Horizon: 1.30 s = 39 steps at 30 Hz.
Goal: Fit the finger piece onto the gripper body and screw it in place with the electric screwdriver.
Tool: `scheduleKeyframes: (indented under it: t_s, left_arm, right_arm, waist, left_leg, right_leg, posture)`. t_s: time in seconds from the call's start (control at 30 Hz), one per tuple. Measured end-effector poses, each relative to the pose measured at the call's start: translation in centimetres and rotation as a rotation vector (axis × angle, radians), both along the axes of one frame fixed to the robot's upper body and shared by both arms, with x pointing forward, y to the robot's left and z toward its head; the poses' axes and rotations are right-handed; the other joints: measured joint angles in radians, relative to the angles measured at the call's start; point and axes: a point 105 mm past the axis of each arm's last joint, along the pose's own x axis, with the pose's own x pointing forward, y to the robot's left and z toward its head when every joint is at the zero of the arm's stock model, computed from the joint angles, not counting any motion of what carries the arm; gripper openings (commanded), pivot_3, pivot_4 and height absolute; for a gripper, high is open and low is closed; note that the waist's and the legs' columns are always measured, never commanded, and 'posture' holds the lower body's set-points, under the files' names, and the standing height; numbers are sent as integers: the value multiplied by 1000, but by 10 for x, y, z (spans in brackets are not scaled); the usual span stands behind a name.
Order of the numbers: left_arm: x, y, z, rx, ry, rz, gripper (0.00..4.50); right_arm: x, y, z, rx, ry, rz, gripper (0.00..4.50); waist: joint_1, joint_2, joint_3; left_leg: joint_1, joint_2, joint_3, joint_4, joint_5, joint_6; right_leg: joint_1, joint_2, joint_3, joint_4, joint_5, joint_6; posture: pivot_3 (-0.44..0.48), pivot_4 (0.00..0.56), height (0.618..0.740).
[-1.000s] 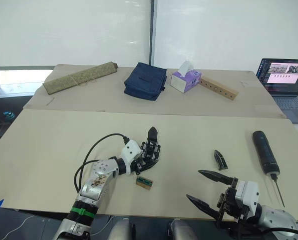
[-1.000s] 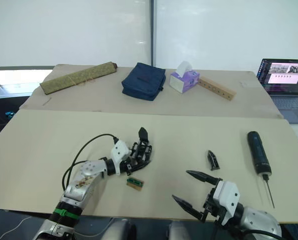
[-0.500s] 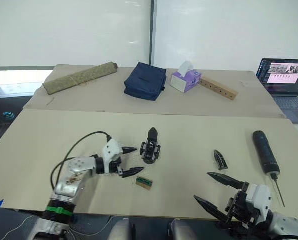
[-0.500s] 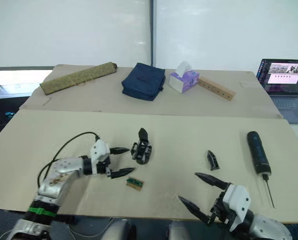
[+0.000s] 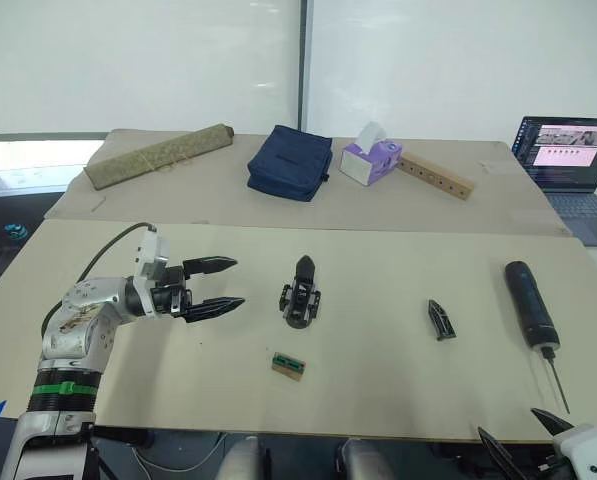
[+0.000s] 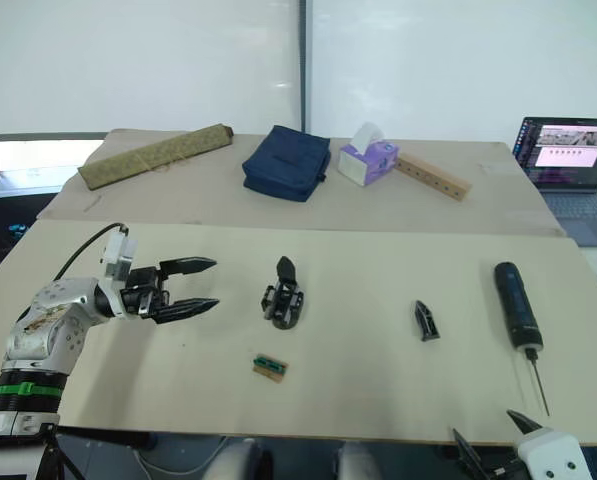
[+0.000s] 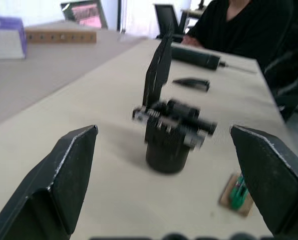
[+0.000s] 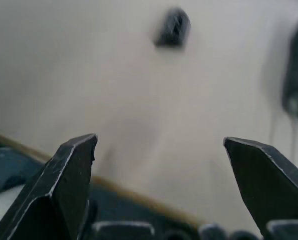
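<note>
The gripper body point(image 5: 300, 297) stands upright on the near table point(image 5: 378, 260), a pointed black part rising from its top. My left gripper point(image 5: 236, 282) hovers open to its left, a short gap away and pointing at it; the left wrist view shows the gripper body point(image 7: 171, 135) centred between the fingers. The finger piece point(image 5: 439, 319) lies flat to the right. Further right lies the electric screwdriver point(image 5: 531, 303), bit toward the front edge. My right gripper point(image 5: 513, 428) is open past the table's front edge at the far right, holding nothing.
A small tan block with a green top point(image 5: 289, 366) lies in front of the gripper body. On the far table are a rolled mat point(image 5: 160, 155), a navy bag point(image 5: 291, 162), a tissue box point(image 5: 372, 158), a wooden bar point(image 5: 437, 176) and a laptop point(image 5: 568, 160). A person in black point(image 7: 248, 25) sits beyond.
My left gripper let go of the gripper body and drew back to the left, now open. My right gripper drew back to the table's front edge.
</note>
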Motion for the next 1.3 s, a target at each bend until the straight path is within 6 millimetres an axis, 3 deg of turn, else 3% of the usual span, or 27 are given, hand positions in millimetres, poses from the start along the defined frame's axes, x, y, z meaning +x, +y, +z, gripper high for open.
scheduleKeyframes:
  t_s: [0.17,0.3,0.43,0.63,0.8,1.03,1.07,1.3]
  left_arm:
    - [-8,-29,19,-35,-68,-115,4480]
    - [-11,-48,36,-54,-127,-176,4480]
    - [-12,-53,44,-57,-137,-186,4480]
    - [-18,-61,44,-65,-130,-196,4480]
    - [-27,-58,34,-33,-106,-191,4480]
    - [-31,-60,35,-26,-121,-181,4480]
    - [-31,-60,34,-26,-121,-175,4500]
    - [-34,-57,27,-27,-114,-150,4500]
  right_arm:
    - [33,16,24,101,-68,46,4500]
    - [75,13,38,36,40,104,4500]
    - [107,21,58,104,68,85,4500]
    - [149,27,35,101,292,46,4500]
    - [157,19,27,25,370,37,4500]
    - [161,21,11,23,426,44,4500]
    - [163,22,9,41,422,44,3976]
    - [169,32,4,84,385,41,1590]
  waist:
    - [-6,-1,0]
    - [-11,-1,0]
    - [-8,-2,1]
    - [-11,-4,2]
    - [-6,-5,3]
    - [-10,-5,3]
    - [-12,-5,2]
    - [-24,-8,2]
  left_leg:
    - [1,-1,1,1,0,0]
    - [1,-4,4,1,0,0]
    - [1,-4,0,-1,0,1]
    - [-2,-6,1,0,0,1]
    - [-4,-6,1,1,-1,2]
    - [-2,-6,1,1,0,2]
    - [-2,-6,1,1,0,2]
    - [2,-4,1,1,0,2]
  right_leg:
    - [1,1,3,0,0,0]
    - [1,1,7,0,2,1]
    - [0,5,6,0,1,0]
    - [-1,3,9,-1,0,2]
    - [-3,3,12,-1,0,3]
    - [-2,4,13,-1,1,4]
    - [-1,5,13,-1,1,4]
    - [1,7,14,0,1,3]
  posture:
    - [0,150,740]
    - [0,150,740]
    - [0,150,740]
    - [0,150,740]
    - [0,150,740]
    - [0,150,740]
    - [0,150,740]
    - [0,150,740]
